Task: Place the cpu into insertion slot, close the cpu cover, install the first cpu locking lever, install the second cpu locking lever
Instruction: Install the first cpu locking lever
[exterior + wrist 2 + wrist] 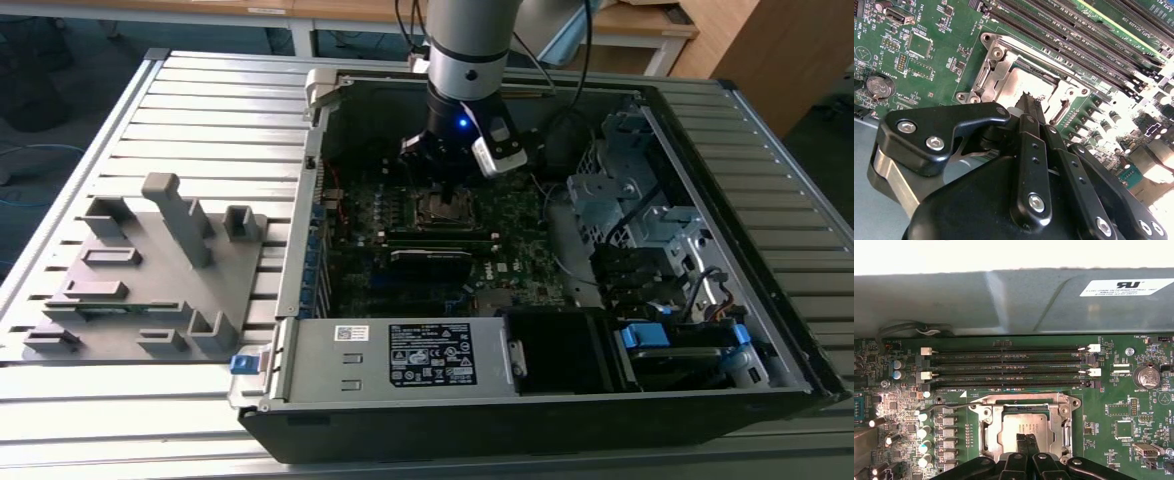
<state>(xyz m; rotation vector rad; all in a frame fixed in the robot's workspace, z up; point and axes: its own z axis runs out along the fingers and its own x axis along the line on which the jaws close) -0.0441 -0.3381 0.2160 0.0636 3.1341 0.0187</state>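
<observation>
Far over on the exterior view's left, a grey fixture (147, 270) sits on the slatted table (214, 90), well apart from the action. Moving across, here's the open case (296, 250) with the green board (400, 280) lying flat inside and the power supply (400, 355) across its near edge.

Centre stage now: the arm (470, 40) drops straight down into the case, and the claw (447, 180) hangs right over the slot (445, 208). In the first wrist view the fingers (1021, 445) are pressed tight together with no gap between them and nothing pinched. Their tips are poised over the cpu (1019, 422); I cannot tell whether they touch it.

The cpu is seated in the slot, dull grey face up. The cover (1061, 420) lies flat around it, framing that face through its cut-out. A thin lever (949, 404) runs along one side of the slot, and whether it is hooked down I cannot tell. The long black memory slots (1009, 365) lie just beside the slot.

On the exterior view's right, the metal drive cage (641, 210) stands against the case wall.
</observation>
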